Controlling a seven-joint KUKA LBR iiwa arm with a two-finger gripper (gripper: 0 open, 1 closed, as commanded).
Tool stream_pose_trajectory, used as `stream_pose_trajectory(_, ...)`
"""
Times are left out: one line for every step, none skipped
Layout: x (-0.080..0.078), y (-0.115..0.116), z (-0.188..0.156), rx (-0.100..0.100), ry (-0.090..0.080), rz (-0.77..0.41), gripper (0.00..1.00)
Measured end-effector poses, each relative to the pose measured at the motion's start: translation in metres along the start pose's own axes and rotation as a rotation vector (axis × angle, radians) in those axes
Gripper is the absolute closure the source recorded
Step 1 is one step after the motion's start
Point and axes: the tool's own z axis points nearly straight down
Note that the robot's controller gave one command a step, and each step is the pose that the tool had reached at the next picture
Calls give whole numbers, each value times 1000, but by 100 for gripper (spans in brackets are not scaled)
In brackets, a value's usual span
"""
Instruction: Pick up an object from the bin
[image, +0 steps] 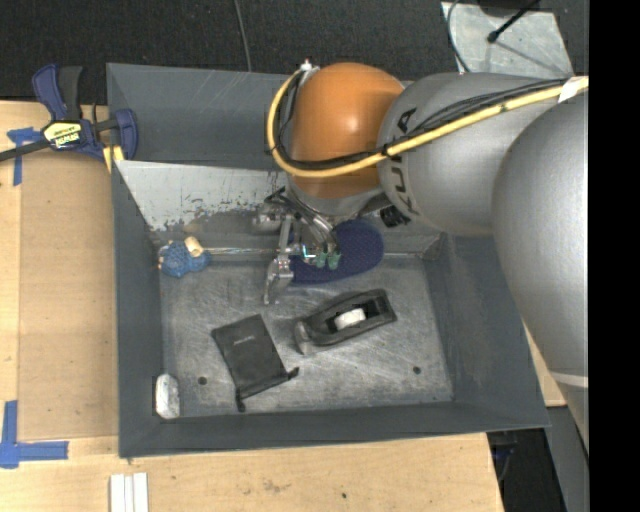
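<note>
- Hanging low over the back of the bin, the gripper sits near the rear wall, about midway across.
- Gripper opening: cannot be determined; no object is visibly clamped.
- Nearest object: a dark blue oval item, just beside the gripper on the view's right.
- Other contents: black tape dispenser, flat black wallet, small blue brush, small white item.

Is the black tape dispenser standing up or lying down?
Standing up on its base. The tape dispenser shows its narrow open top, and the white roll's rim points up.
</note>
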Motion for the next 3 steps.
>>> stream_pose_trajectory(-5, -111, 70, -2, -12, -74, 0)
stream_pose_trajectory(-6, -114, 70, -1, -17, -70, 100)
stream_pose_trajectory(2, -121, -92, 3, -17, -335, 100)
